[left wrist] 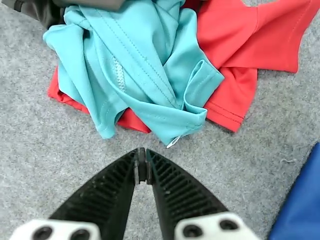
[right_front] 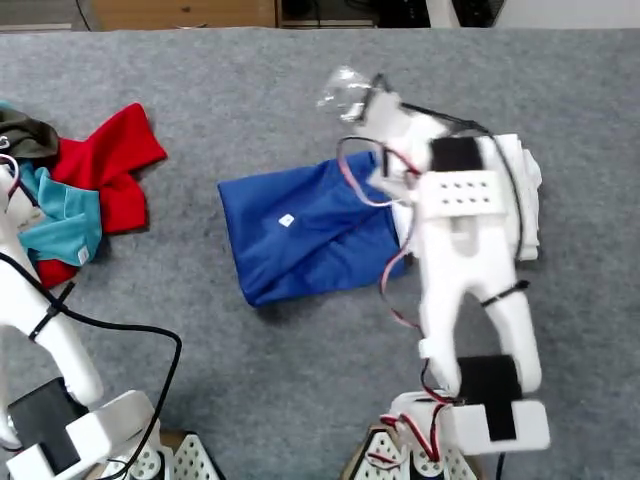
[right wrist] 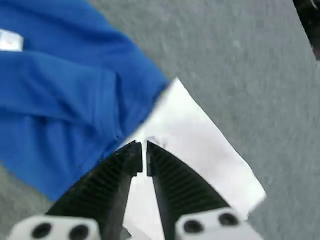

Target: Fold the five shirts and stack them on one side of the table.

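Observation:
A blue shirt (right_front: pixel 305 232) lies folded at the table's middle, also seen in the right wrist view (right wrist: pixel 60 100). A folded white shirt (right_front: pixel 525 200) lies to its right, partly under the right arm (right_front: pixel 460 200). My right gripper (right wrist: pixel 141 155) is shut and hovers where the white shirt (right wrist: pixel 200 145) meets the blue one. A crumpled heap at the left holds a red shirt (right_front: pixel 115 165), a teal shirt (right_front: pixel 65 220) and a dark shirt (right_front: pixel 25 135). My left gripper (left wrist: pixel 141 172) is shut with nothing in it, over bare cloth just short of the teal shirt (left wrist: pixel 145 60) and the red shirt (left wrist: pixel 235 45).
A grey cloth (right_front: pixel 230 100) covers the table. Both arm bases (right_front: pixel 470 420) and their cables stand along the near edge. Wooden furniture (right_front: pixel 180 12) runs behind the far edge. Bare cloth lies between the heap and the blue shirt.

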Controlling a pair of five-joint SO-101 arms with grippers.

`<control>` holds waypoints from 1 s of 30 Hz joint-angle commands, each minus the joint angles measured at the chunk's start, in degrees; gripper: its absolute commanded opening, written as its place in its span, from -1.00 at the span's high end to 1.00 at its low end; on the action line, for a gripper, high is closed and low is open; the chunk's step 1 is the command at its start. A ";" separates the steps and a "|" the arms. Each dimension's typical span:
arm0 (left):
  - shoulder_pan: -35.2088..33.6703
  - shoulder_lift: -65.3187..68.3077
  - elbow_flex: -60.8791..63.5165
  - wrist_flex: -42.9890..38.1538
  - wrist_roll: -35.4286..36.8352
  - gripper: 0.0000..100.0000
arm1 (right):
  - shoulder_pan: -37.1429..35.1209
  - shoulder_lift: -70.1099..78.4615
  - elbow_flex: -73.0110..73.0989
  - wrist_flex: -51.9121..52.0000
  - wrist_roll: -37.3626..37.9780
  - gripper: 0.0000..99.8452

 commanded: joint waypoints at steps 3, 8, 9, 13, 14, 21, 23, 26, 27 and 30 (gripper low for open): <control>-0.35 -2.07 -0.26 1.14 -0.26 0.96 | -7.25 9.27 -7.60 -0.09 -6.33 0.93; -0.35 -2.07 -0.18 2.11 -0.26 0.96 | -7.87 27.12 -22.90 0.00 -16.44 0.93; -0.35 -2.07 -0.18 2.11 -0.26 0.96 | -7.87 30.55 -26.77 1.32 -17.85 0.93; -0.35 -2.07 -0.18 2.11 -0.26 0.96 | -8.13 42.86 -43.82 10.73 -20.66 0.93; -0.35 -2.07 -0.18 2.11 -0.26 0.96 | -8.13 45.32 -47.96 13.63 -20.75 0.93; -0.35 -2.07 -0.18 2.11 -0.26 0.96 | -7.96 59.21 -73.19 33.49 -20.48 0.93; -0.35 -2.07 -0.18 2.11 -0.26 0.96 | -7.78 62.29 -78.02 37.71 -20.48 0.94; -0.35 -2.07 -0.18 2.02 -0.26 0.96 | -6.11 63.96 -77.41 37.63 -20.57 1.00; -0.44 -2.07 -0.18 2.11 -0.26 0.96 | -5.67 63.87 -76.09 37.63 -20.57 0.99; -0.53 -2.07 -0.18 2.11 -0.35 0.96 | -4.00 62.02 -69.41 37.63 -20.57 0.99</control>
